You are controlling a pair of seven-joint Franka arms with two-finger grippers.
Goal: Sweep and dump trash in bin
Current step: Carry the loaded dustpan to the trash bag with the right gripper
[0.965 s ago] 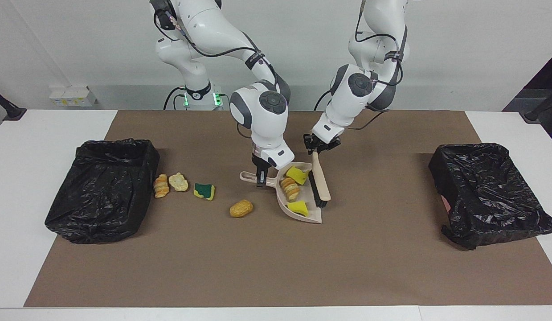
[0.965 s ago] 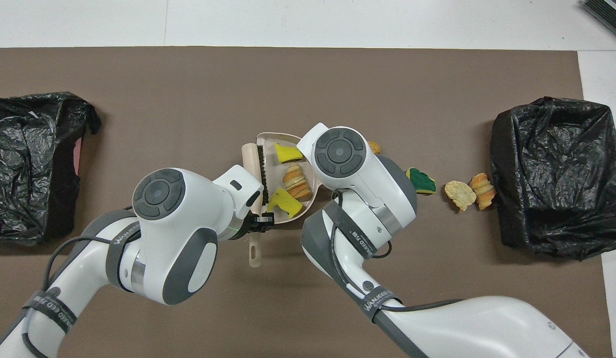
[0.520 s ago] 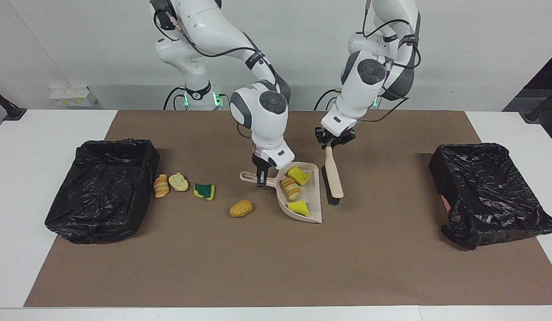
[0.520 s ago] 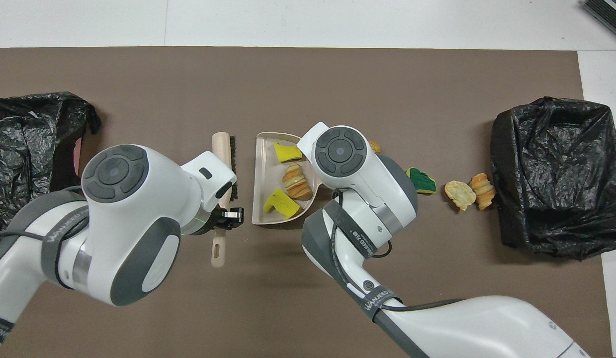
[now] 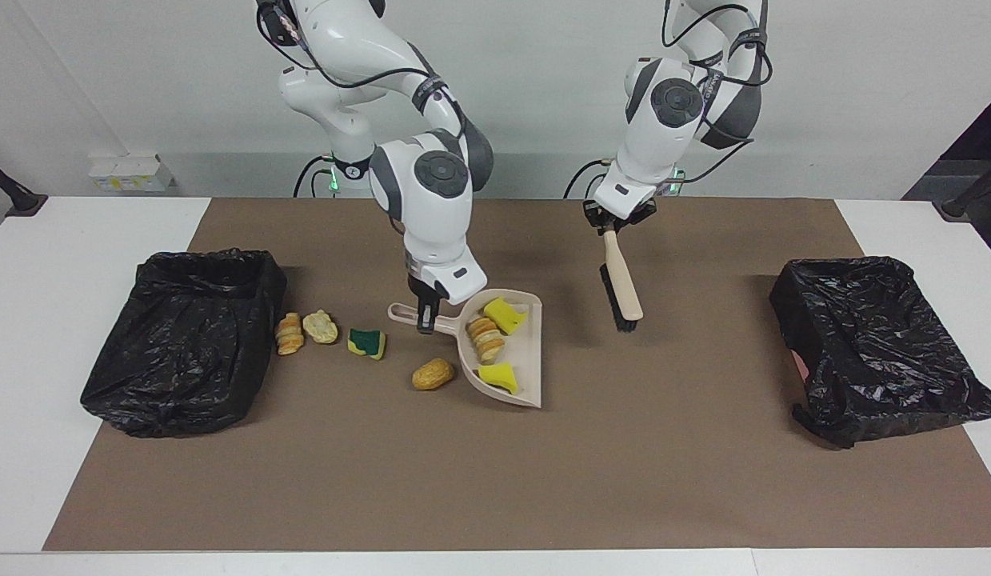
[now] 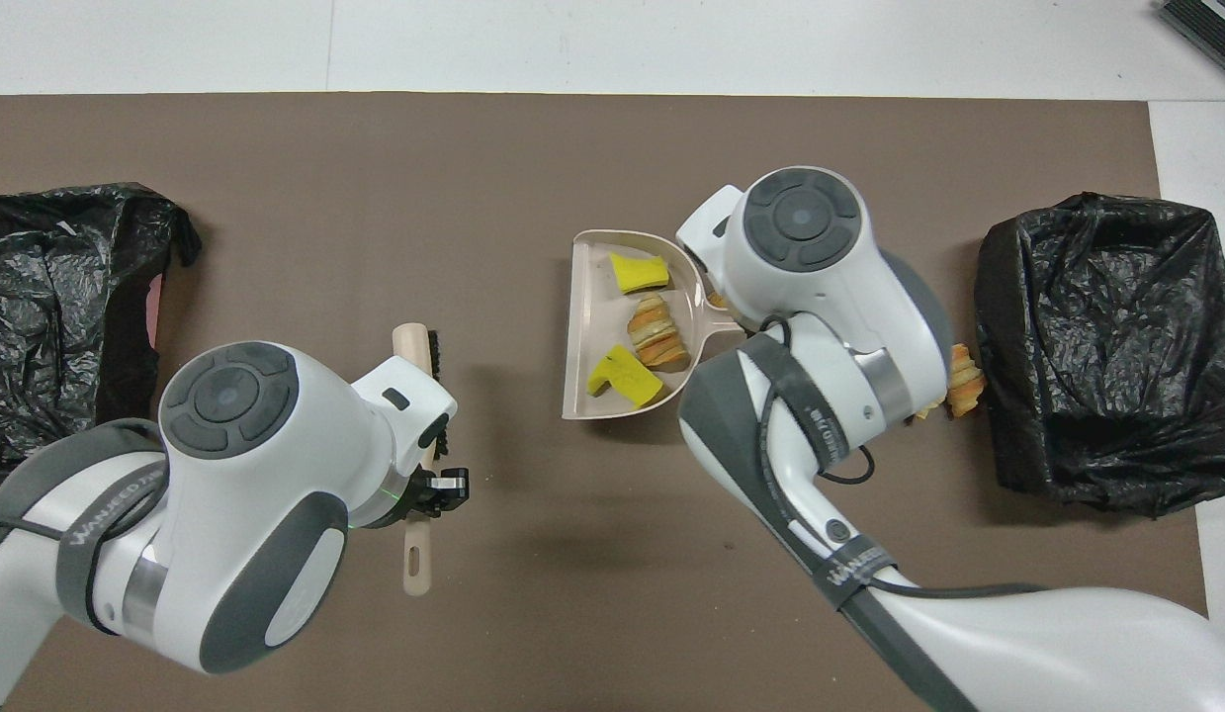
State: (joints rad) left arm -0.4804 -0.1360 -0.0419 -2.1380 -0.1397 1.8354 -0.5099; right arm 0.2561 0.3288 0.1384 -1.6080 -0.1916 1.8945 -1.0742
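Right gripper (image 5: pixel 425 314): clamped on the dustpan (image 5: pixel 513 350) handle, pan lifted off the mat; in the overhead view the arm's wrist hides the fingers.
Left gripper (image 5: pixel 617 221): clamped on the brush (image 5: pixel 621 282) handle, brush hanging tilted in the air over bare mat (image 5: pixel 495 472), bristles toward the right arm's end.
Dustpan load: two yellow sponge pieces (image 5: pixel 504 314) (image 5: pixel 500 374) with a pastry (image 5: pixel 486 339) between them.
Trash on the mat: a golden-brown lump (image 5: pixel 433 374) just beside the pan; then, toward the right arm's end, a yellow-green sponge (image 5: pixel 367 342), a pale bread lump (image 5: pixel 320 326) and a second pastry (image 5: pixel 289 333) in a row.
Hidden: from overhead the right arm covers the lump, the green sponge and the bread; only the end of the second pastry (image 6: pixel 964 380) shows past it.
Bins: a black-bagged bin (image 5: pixel 183 340) at the right arm's end, with the second pastry close beside it; another (image 5: pixel 875 344) at the left arm's end, cut off at the edge in the overhead view.
Inside the bins: only crumpled black bag can be made out.
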